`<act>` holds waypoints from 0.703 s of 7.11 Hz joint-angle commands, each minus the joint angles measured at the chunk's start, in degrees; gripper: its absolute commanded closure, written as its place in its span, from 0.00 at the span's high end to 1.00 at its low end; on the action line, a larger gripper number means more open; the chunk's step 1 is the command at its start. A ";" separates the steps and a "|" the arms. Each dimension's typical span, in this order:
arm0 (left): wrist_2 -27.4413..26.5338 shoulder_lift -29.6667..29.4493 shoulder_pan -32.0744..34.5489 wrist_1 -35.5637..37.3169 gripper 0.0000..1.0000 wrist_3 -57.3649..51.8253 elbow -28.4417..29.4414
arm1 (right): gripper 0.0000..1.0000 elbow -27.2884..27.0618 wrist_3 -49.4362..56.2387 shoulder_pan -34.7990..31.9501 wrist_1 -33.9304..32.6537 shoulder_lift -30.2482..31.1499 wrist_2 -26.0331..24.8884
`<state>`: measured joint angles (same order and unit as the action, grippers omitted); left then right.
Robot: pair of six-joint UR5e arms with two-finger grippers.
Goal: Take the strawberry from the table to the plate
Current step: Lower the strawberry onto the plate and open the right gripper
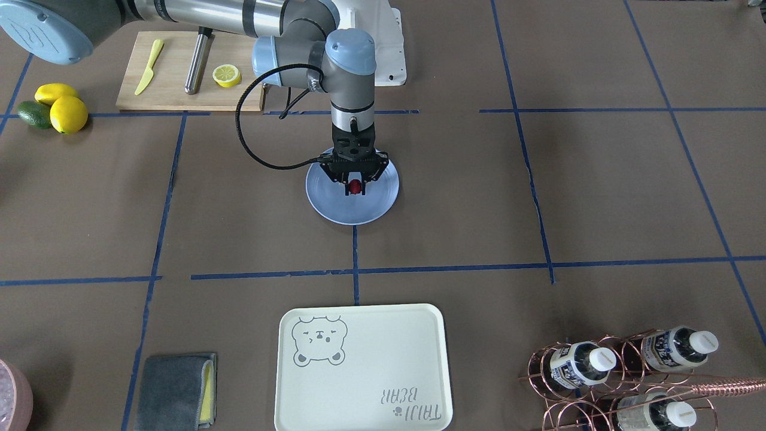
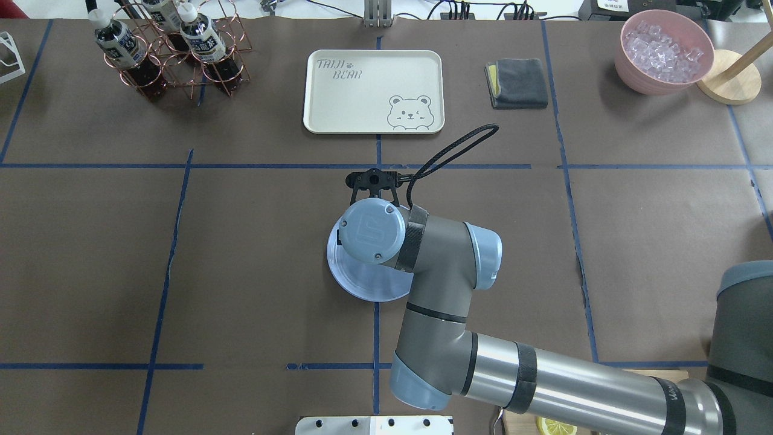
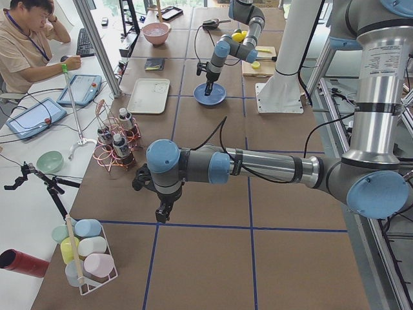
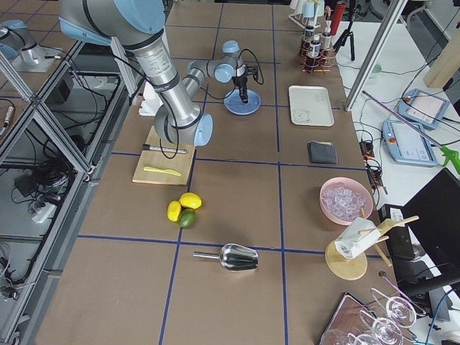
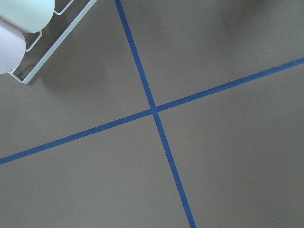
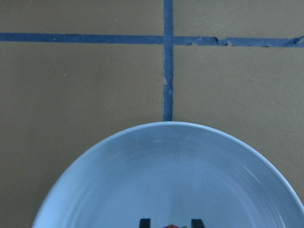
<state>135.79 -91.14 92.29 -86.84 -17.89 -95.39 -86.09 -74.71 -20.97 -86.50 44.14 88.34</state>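
Hanging straight down over the light-blue plate (image 1: 335,206), the right gripper (image 1: 355,187) has its two fingers closed on the strawberry (image 1: 355,188), a small red berry held low above the plate's middle; whether it touches the plate cannot be told. The plate sits on the brown-paper table (image 1: 538,179), on top of a blue tape line (image 1: 355,251). The left gripper (image 3: 162,212) hangs over the table well apart, near a rack of cups (image 3: 84,248); whether it is open or closed cannot be told.

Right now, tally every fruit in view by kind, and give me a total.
Whole lemons: 2
Lemon half: 1
Avocado: 1
Strawberry: 1
Total: 5
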 commanded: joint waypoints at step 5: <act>0.00 -0.09 0.00 -0.09 1.00 0.05 0.03 | 0.44 0.14 0.00 0.93 -0.42 1.38 -0.63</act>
<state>135.79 -91.23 92.28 -86.92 -17.87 -95.36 -85.97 -74.74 -20.15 -86.93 44.85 87.74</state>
